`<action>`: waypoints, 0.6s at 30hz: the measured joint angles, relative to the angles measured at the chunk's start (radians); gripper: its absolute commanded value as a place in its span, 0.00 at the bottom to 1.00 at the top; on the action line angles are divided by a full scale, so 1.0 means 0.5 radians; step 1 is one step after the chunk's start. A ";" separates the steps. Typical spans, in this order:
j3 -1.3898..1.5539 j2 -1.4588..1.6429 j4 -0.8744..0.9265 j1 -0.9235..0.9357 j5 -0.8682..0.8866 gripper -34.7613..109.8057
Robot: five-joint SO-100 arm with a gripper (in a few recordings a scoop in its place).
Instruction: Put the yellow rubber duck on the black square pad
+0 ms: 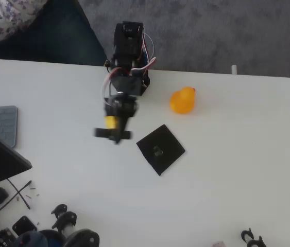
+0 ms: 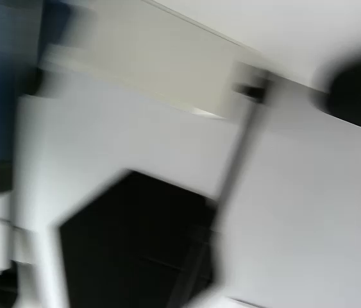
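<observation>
Sitting duck: the yellow rubber duck [image 1: 183,100] is resting on the white table [image 1: 237,154] in the overhead view, right of the arm, well apart from its tip
Pad: the black square pad [image 1: 160,149] is lying turned like a diamond below-left of the duck, bare; the two are not touching
Gripper: the gripper [image 1: 113,134] is hanging just left of the pad, blurred; I cannot tell how its jaws are standing
Wrist view: smeared, showing a dark angular shape

Yellow rubber duck [image 1: 183,100] sits near, apart from, black square pad [image 1: 160,149].
</observation>
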 measured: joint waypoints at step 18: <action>-0.018 0.003 0.491 -1.049 0.163 0.23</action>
